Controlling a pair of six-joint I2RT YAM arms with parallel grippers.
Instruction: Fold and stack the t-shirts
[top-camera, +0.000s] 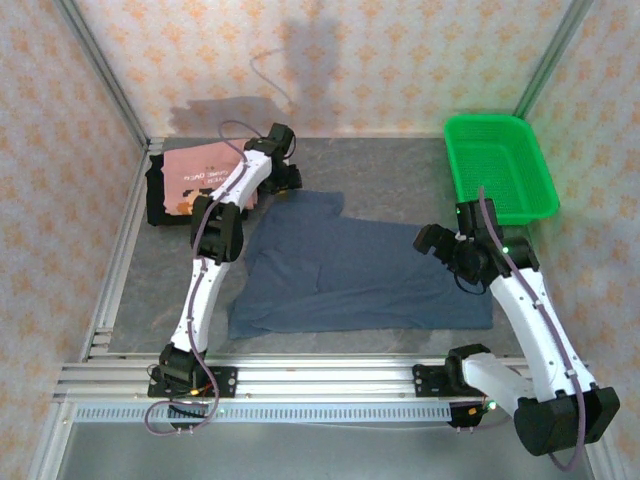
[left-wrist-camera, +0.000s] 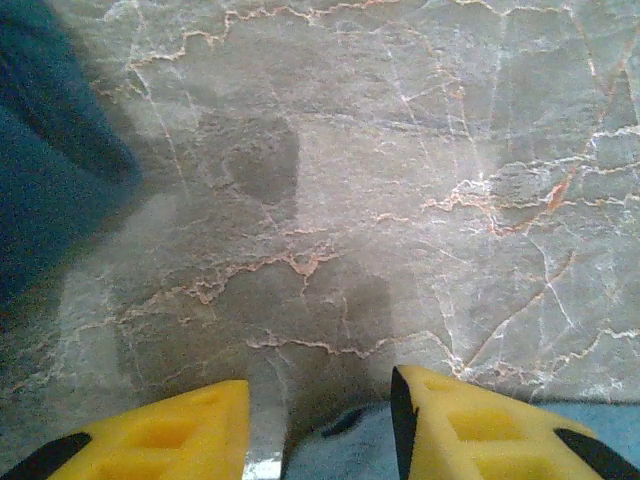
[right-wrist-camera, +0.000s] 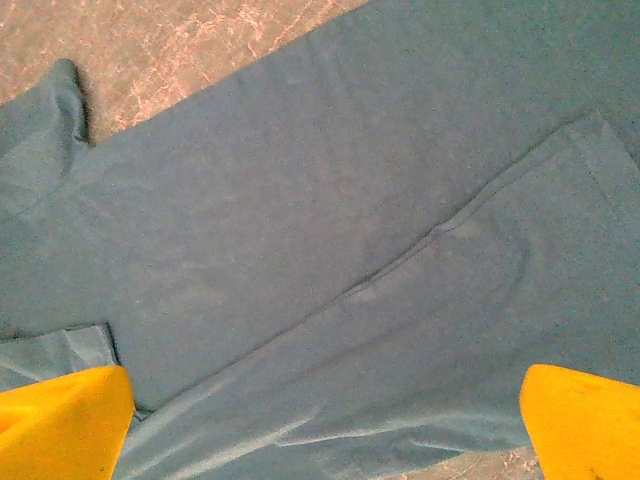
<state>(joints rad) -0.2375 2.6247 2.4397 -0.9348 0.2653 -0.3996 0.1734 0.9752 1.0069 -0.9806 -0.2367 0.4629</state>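
Grey marble counter (top-camera: 400, 175) from above: the blue shirt (top-camera: 340, 265) lies spread in the middle, I think for folding. The pink shirt (top-camera: 200, 170) sits folded on the black shirt (top-camera: 157, 200) far left, probably the stack. My left fingers (top-camera: 284, 178) are at the blue shirt's far edge, my right fingers (top-camera: 432, 240) over its right side.

Left wrist: fingers half apart over the blue shirt's edge; whether they pinch cloth I cannot tell.

Right wrist: fingers wide and empty, blue cloth beneath.

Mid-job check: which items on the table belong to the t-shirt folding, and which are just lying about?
Job:
slate-blue t-shirt, spread mid-table
pink t-shirt, far left
black t-shirt, beneath it

Lying about:
green basket, far right corner
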